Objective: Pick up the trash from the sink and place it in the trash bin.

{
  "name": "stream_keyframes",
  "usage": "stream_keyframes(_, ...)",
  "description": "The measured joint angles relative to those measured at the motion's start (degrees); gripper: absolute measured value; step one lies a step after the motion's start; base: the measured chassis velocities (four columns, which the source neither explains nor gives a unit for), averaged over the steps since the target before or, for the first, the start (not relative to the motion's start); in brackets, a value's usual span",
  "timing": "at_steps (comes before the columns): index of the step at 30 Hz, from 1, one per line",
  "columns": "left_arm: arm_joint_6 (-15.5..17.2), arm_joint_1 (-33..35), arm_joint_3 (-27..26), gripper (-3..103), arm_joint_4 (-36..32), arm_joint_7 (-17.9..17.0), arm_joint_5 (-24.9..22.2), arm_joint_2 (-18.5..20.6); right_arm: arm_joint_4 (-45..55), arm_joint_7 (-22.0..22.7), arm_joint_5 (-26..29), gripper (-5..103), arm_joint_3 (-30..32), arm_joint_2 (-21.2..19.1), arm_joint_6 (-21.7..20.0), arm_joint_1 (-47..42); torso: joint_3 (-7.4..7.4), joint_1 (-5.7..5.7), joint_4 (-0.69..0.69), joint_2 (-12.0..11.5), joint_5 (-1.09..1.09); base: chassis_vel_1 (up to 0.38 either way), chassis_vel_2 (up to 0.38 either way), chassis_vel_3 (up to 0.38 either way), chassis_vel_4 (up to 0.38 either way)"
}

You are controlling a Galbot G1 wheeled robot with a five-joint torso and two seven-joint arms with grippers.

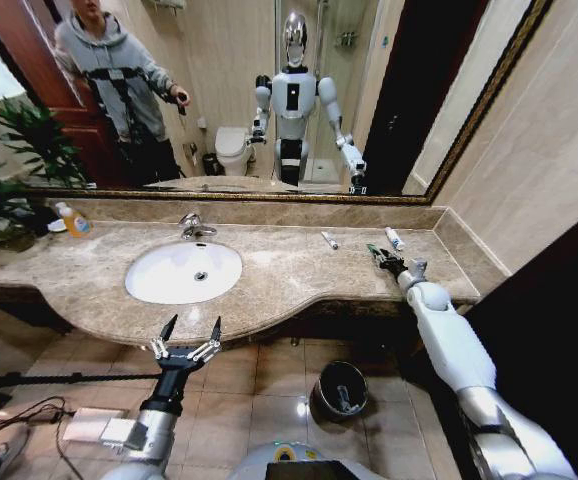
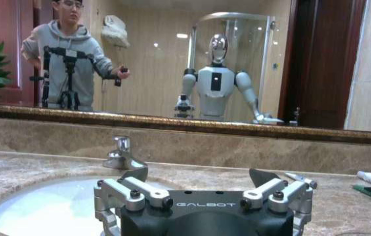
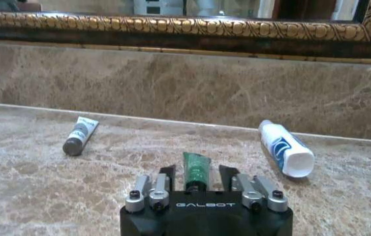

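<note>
Two jaws partly open round green tube (image 3: pixel 197 170) (countertop)

A yellow soap bottle (image 1: pixel 73 220) stands at the table's far left beside a green plant (image 1: pixel 9 170); a gold-framed mirror (image 1: pixel 229 195) runs along the wall behind.

The near end of the dark green tube (image 3: pixel 197 170) is hidden between the right gripper (image 3: pixel 197 173) fingers.
</note>
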Motion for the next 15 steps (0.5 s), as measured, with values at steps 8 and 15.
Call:
stream_keyframes(8,0.0,0.0,0.0,100,0.0,0.0,0.0,0.0,-0.4,0.0,-0.1,60,0.1,0.1,0.2,-0.2,0.0,0.0,0.0,0.0,0.0,0.0,0.0,0.0,0.0)
stream_keyframes(15,0.0,0.0,0.0,100,0.0,0.0,0.0,0.0,-0.3,0.0,-0.1,27,0.4,0.0,0.2,-0.9,0.0,0.0,0.0,0.0,0.0,0.0,0.0,0.0,0.0)
